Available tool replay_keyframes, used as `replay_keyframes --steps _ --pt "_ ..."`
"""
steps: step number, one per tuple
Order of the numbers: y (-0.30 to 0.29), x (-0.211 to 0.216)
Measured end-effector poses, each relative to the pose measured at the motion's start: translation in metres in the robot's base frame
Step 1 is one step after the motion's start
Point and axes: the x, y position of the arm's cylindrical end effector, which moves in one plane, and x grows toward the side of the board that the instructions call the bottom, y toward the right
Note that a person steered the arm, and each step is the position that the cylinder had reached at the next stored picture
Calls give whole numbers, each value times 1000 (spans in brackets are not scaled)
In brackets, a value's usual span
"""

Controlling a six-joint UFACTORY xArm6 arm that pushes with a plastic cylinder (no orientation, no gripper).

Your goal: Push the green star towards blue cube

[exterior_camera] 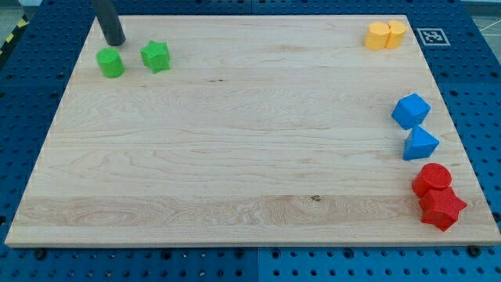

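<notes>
The green star (156, 56) lies near the view's top left on the wooden board (235, 141). A green cylinder-like block (110, 63) sits just to its left. My tip (117, 42) stands just above the green cylinder and up-left of the green star, not touching the star. The blue cube (411, 110) lies far across the board at the view's right edge, with a blue triangular block (421, 144) just below it.
Two yellow blocks (386, 35) sit together at the view's top right. A red cylinder (432, 179) and a red star-like block (443, 207) sit together at the bottom right. A fiducial tag (431, 36) lies off the board's top right corner.
</notes>
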Motion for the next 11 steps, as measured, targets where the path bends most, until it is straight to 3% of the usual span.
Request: replay_keyframes --steps 2,6,10,11 --pt "41 36" --pt "222 61" --pt "395 132" --pt "395 132"
